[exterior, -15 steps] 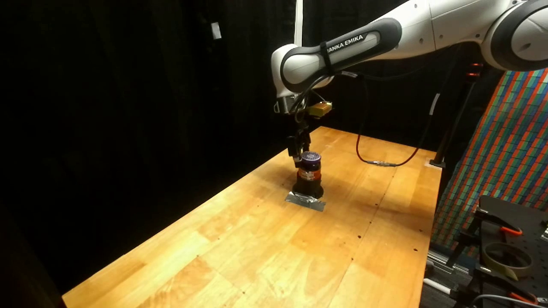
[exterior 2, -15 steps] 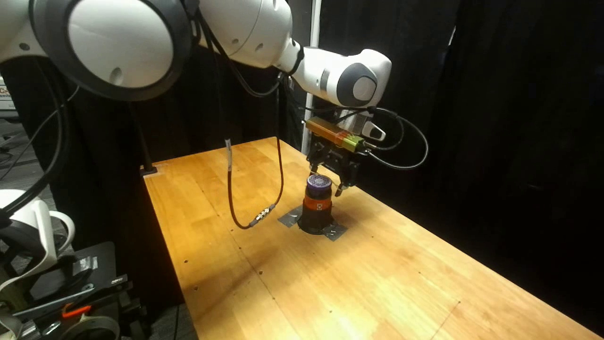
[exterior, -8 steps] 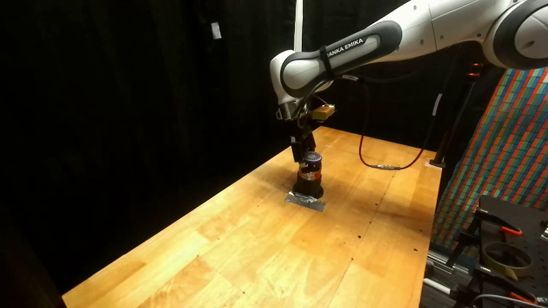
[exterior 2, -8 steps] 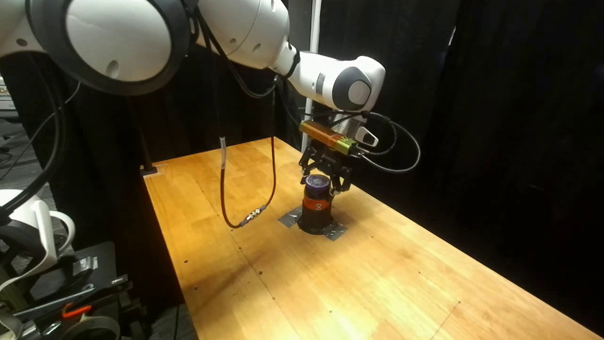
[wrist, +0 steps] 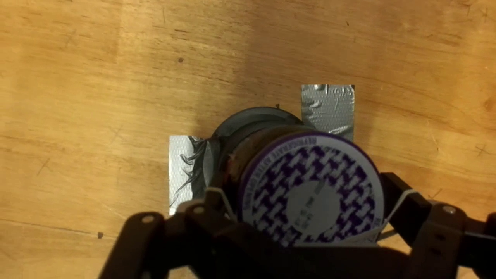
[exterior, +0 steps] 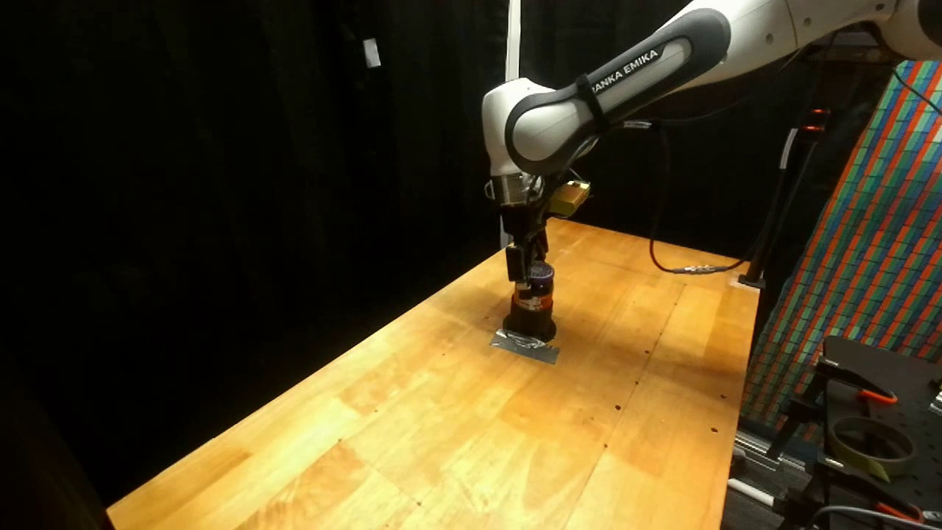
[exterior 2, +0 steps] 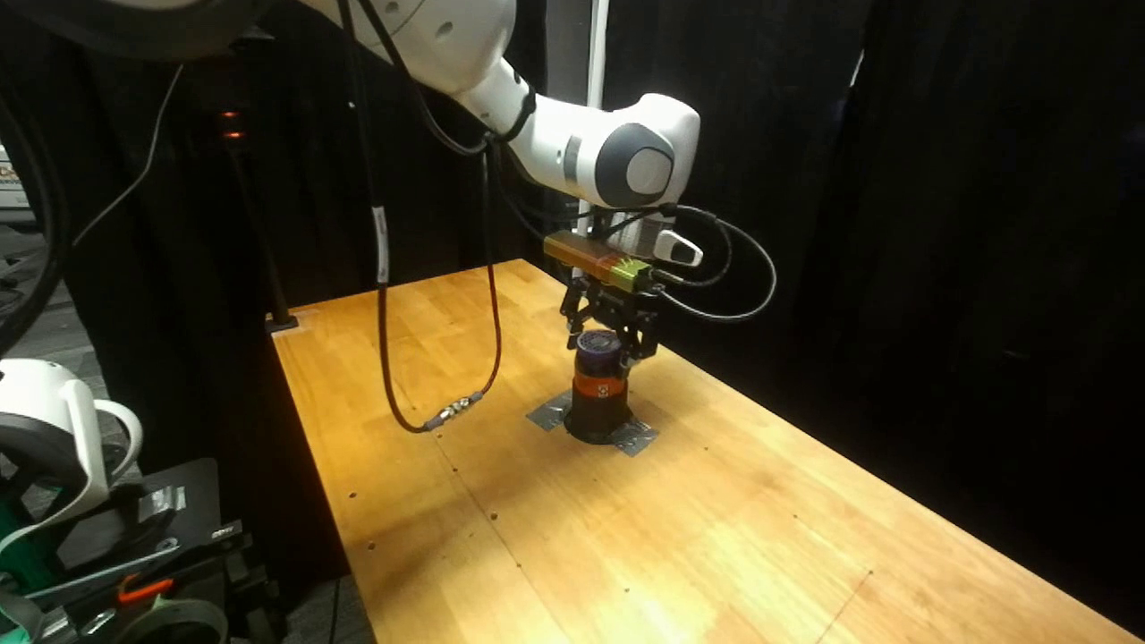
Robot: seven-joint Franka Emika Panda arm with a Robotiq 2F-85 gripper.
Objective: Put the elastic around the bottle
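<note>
the bottle (exterior 2: pixel 601 386) stood on the tabletop (exterior 2: pixel 760 501) under my claw (exterior 2: pixel 600 351), between its spread fingers (wrist: pixel 411 216). the elastic (wrist: pixel 399 200) was hooked on those fingers; i couldn't tell whether it ringed the bottle yet. seating it, then letting go, seemed left.

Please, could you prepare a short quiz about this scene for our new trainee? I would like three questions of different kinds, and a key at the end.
1. Multiple choice: what colour is the tape by the bottle?
A) green
B) red
C) silver

2. True or false: the bottle lies on its side.

3. Fill the gap: in the wrist view, the pale elastic shows on both ... of the end effector.

Key:
1. C
2. False; it stands upright.
3. fingers
</note>
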